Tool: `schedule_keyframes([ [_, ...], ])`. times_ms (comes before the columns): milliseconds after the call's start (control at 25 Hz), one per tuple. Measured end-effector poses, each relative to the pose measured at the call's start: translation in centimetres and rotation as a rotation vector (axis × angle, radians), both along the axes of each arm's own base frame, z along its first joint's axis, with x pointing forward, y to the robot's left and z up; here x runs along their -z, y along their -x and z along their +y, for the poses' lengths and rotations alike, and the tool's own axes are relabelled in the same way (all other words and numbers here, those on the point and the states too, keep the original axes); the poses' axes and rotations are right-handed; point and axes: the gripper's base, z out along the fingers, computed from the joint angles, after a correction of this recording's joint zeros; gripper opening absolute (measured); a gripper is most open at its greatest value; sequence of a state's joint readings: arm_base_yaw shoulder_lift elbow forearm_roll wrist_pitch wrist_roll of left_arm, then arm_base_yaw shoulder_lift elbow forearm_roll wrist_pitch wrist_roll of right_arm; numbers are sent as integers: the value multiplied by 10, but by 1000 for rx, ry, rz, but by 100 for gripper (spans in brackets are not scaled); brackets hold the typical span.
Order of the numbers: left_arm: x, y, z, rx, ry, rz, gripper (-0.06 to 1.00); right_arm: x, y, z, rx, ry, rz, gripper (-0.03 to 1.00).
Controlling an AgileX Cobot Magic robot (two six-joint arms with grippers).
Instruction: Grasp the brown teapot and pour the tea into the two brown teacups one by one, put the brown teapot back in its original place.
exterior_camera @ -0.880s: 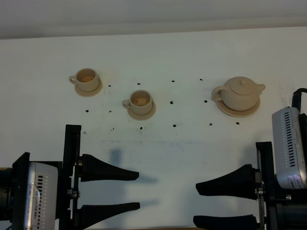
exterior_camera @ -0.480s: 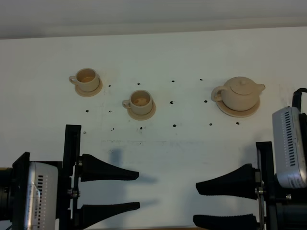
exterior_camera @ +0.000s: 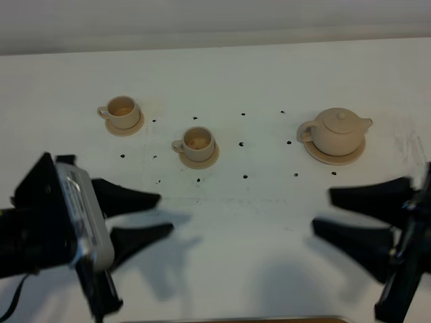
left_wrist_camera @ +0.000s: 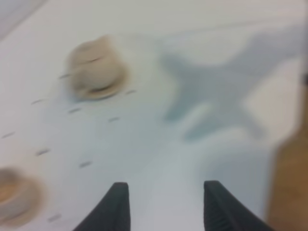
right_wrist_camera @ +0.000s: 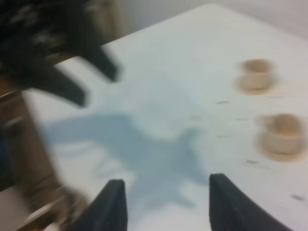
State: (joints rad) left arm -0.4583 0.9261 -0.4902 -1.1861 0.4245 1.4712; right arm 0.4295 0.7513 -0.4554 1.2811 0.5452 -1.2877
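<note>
The brown teapot (exterior_camera: 339,131) sits upright on its wide saucer (exterior_camera: 335,159) at about 2 o'clock on the white worktop (exterior_camera: 256,81), lid on and spout pointing to 3 o'clock. One teacup (exterior_camera: 123,112) stands at 10 o'clock, and the other teacup (exterior_camera: 198,142) lies at 4 o'clock from it. The left gripper (exterior_camera: 166,214) hangs at 8 o'clock, jaws part open and holding nothing. The right gripper (exterior_camera: 322,210), at 4 o'clock, also has part-open, empty jaws and is well apart from the teapot. Both wrist views are blurred.
</note>
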Motion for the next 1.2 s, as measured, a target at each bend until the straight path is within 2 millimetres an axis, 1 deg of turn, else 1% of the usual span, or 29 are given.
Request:
schedule_keyframes([
  [120, -8, -7, 14, -161, 3, -38, 35, 0, -2, -10, 85, 20, 22, 41],
  [280, -22, -12, 41, -378, 39, -66, 35, -4, -5, -23, 200, 46, 38, 41],
  [400, -32, -11, 62, -519, 59, -76, 35, -7, -6, -30, 269, 70, 36, 41],
  [520, -41, -3, 78, -633, 66, -82, 35, -6, -8, -34, 310, 104, 48, 41],
  [680, -43, 14, 94, -772, 58, -54, 35, -4, -10, -40, 379, 124, 69, 41],
  [800, -43, 30, 102, -868, 45, -28, 35, -8, -12, -43, 415, 148, 75, 41],
  [1000, -36, 62, 114, -1029, -23, 65, 35, -11, -13, -48, 471, 161, 95, 41],
  [1080, -34, 76, 117, -1067, -35, 81, 35, -11, -13, -48, 476, 162, 97, 41],
  [1200, -31, 97, 116, -1080, -31, 99, 34, -13, -10, -49, 480, 151, 88, 41],
])
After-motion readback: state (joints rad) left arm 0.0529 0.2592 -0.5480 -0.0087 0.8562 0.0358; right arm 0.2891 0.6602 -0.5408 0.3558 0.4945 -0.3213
